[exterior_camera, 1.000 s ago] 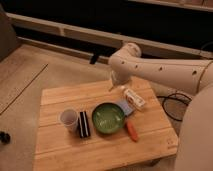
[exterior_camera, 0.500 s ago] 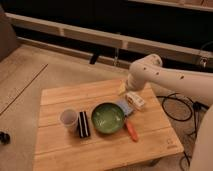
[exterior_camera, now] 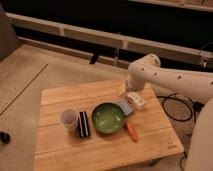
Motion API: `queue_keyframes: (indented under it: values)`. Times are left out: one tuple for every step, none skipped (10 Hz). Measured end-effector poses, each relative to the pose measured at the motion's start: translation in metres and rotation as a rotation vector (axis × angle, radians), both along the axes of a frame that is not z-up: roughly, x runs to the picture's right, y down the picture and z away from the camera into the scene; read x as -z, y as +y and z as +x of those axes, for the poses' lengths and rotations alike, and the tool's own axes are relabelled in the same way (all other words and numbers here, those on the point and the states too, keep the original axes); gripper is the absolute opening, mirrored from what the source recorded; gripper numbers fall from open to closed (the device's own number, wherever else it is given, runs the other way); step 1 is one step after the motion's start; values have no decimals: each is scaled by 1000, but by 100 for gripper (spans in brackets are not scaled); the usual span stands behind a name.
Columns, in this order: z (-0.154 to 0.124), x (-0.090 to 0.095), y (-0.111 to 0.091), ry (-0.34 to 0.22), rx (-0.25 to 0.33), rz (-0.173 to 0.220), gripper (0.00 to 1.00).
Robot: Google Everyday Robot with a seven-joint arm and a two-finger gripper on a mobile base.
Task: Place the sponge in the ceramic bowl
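We see the sponge (exterior_camera: 123, 106) on the tabletop (exterior_camera: 60, 146) just right of the bowl (exterior_camera: 108, 118), the gripper (exterior_camera: 126, 93) just behind it, whether spread or pressed together we cannot tell.

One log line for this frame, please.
gripper: over table, beside white packet | sponge: on table by ceramic bowl | ceramic bowl: empty

We see a low wooden tabletop (exterior_camera: 105, 150) of pale planks standing on a light, speckled floor (exterior_camera: 30, 70). A thin dark seam (exterior_camera: 22, 90) crosses that floor at our left. Behind, we find a dark wall (exterior_camera: 100, 12) with a pale horizontal rail (exterior_camera: 65, 31) running along it. A black cable (exterior_camera: 163, 107) loops on the floor right of the tabletop, and the light is warm and dim
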State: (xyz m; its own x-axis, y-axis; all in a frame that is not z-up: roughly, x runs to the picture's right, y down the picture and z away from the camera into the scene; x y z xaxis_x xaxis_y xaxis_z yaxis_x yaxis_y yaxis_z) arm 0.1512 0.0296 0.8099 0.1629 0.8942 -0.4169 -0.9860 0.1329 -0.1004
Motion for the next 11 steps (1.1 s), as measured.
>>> queue_keyframes:
  values:
    - [20,-13,6,39,35,-27,65]
    - [32,-26,10,56,43,-42,65]
    - [39,-37,14,58,33,-53,65]
    - [42,-50,17,49,5,-62,65]
    - [43,-63,20,36,-24,-73,65]
    - [39,-72,23,27,-35,-89,65]
    - [36,-77,26,24,-37,-108,65]
    - [29,-78,32,30,-28,-148,65]
    - [24,-77,34,37,-14,-177,65]
    - [19,-77,34,42,-2,-195,65]
    - [12,-74,33,50,12,-222,65]
